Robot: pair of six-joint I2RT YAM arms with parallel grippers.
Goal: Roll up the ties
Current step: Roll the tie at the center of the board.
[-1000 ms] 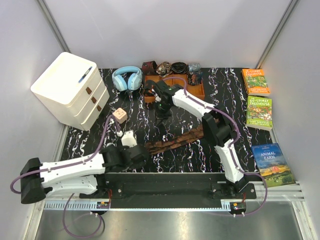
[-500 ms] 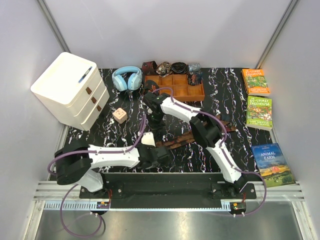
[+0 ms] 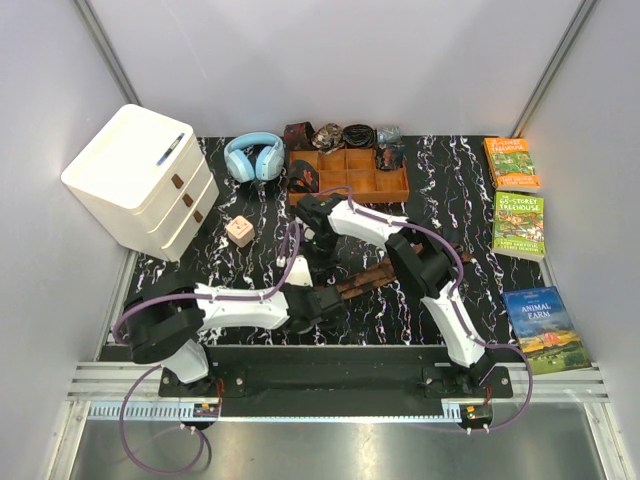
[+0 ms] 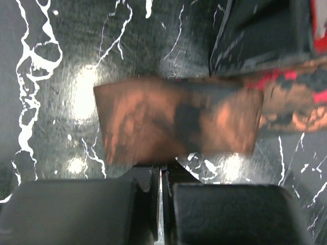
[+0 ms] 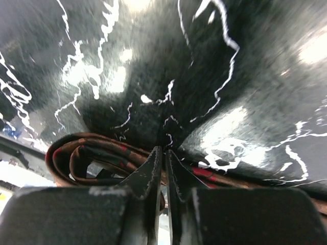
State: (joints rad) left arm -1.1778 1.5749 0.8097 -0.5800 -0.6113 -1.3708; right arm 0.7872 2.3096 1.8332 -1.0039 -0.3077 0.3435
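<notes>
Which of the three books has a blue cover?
The Animal Farm book, front right; the orange book and green book lie behind it.

Readable print stands only on the three books along the right side. The near book, with a blue cover and a green landscape, carries the title "ANIMAL FARM" in pale capitals across its upper part. The green book in the middle shows "STOREY TREEHOUSE" near its top; the number before those words is too small to make out. The orange book at the far end bears the same two words, its number also unclear. The smaller print on all three covers cannot be read.
</notes>
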